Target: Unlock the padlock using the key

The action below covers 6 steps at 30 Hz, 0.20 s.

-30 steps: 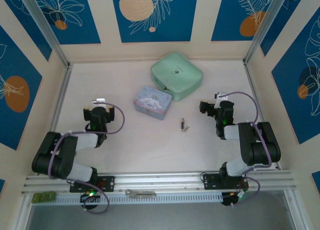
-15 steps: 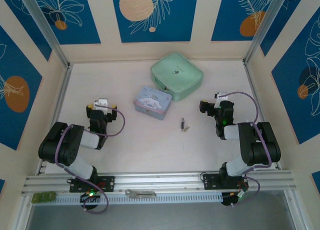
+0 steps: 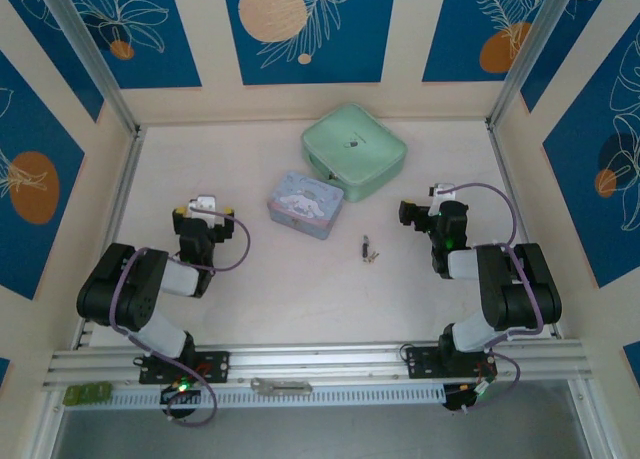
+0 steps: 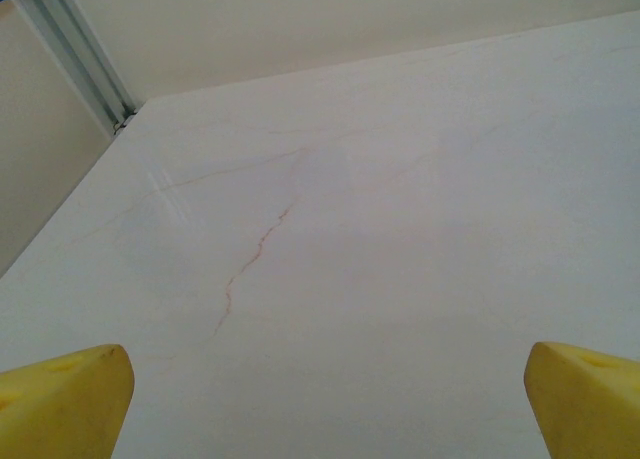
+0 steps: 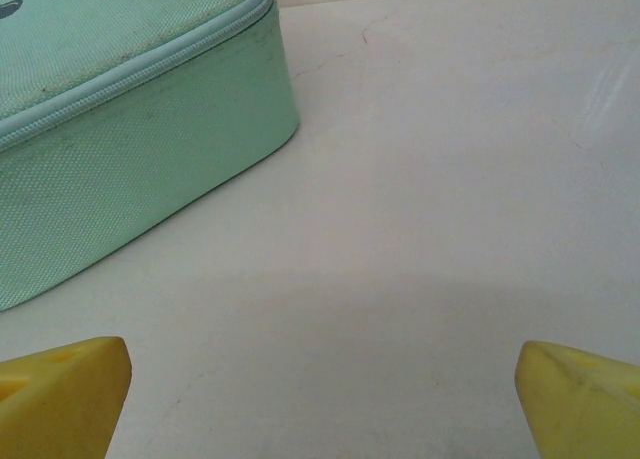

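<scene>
Your left claw [image 3: 203, 211] sits low over the left side of the tabletop [image 3: 280, 299] with its jaws wide apart. In the left wrist view [image 4: 320, 399] you see one yellow fingertip [image 4: 62, 399] in each bottom corner, with bare pale tabletop and a thin reddish crack between them.

Your right claw [image 3: 411, 214] is also spread wide and holds nothing. In its wrist view [image 5: 320, 399] the gap between the tips opens onto bare surface, and the corner of the mint-green zip case [image 5: 120, 129] lies ahead to the left.

Look for the padlock [image 3: 366, 244] on the open tabletop between the two arms, nearer the right claw but apart from it. It is a tiny dark speck, and its shackle is too small to make out from above. The key [image 3: 372, 258] is a thin pale sliver just beside the padlock on the near side. You cannot tell whether the two touch.

Beyond them to the left sits the pale blue cartoon-printed tin [image 3: 306, 204]. It is just in front of the zip case [image 3: 354, 149]. A flat grey metal bar [image 3: 280, 386] lies on the front rail.
</scene>
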Available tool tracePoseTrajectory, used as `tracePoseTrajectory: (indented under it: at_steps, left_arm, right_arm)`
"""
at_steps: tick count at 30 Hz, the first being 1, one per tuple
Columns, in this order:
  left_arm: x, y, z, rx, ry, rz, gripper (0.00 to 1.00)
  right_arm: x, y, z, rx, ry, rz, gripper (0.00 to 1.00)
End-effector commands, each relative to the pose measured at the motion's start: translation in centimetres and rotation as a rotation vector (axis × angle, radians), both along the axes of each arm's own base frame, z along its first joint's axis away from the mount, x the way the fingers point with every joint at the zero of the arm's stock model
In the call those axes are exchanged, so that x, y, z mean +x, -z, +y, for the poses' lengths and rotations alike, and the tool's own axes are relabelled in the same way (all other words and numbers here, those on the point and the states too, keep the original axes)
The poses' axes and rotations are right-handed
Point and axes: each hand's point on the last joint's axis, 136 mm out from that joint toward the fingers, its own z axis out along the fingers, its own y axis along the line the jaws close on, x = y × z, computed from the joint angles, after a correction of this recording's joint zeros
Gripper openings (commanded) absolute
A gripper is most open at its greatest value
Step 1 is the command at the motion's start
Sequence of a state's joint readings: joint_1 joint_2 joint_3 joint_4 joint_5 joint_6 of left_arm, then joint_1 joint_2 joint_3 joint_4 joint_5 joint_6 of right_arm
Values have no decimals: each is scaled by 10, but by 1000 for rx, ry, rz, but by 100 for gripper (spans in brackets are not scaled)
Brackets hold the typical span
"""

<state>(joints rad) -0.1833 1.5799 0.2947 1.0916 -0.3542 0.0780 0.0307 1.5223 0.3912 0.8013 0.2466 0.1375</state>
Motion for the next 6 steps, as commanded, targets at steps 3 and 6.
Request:
tracePoseTrajectory:
  at_steps: [3, 6]
  left_arm:
    - [6, -7, 1, -4, 3, -23, 100]
    - [7, -7, 1, -3, 3, -20, 100]
  right_arm:
    - [6, -12, -1, -10, 1, -45, 99]
    - [6, -12, -1, -8, 1, -48, 99]
